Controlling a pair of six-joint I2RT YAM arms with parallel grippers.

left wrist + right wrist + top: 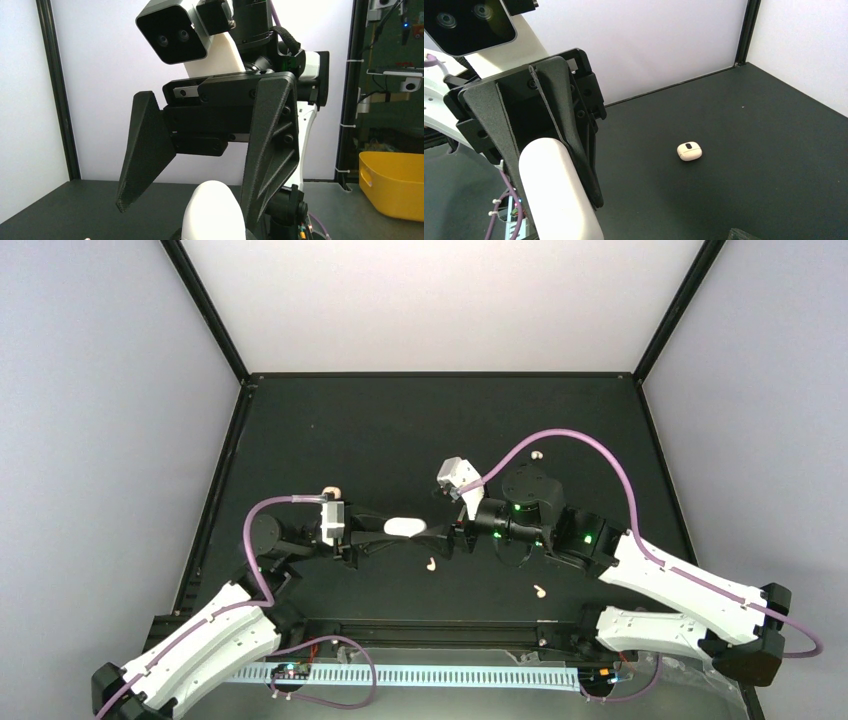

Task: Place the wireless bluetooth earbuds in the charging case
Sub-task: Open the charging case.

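Left of centre in the top view, the left hand (385, 529) is clamped on the charging case (405, 527), apparently holding it off the surface (400, 430) with its free rounded end pointing right. The case is glossy and rounded, so a sideways shove could twist it or squirt it out of that clamp. Just below and right of it, one of the wireless bluetooth earbuds (430, 564) lies loose under the spot where the arms meet, and a dropped case or a low sweep could flick it away. The right hand (447, 538) faces the case end with its fingers spread apart. One finger is close beside the shell, though whether it touches cannot be told. No open lid shows, so a misaligned closing would likely push the case rather than open it. The second earbud (540, 591) sits lower right, near the right arm. A small pale lump (537, 454) with a dark spot, upper right of centre, could be mistaken for an earbud. No brand, label or writing is legible anywhere.
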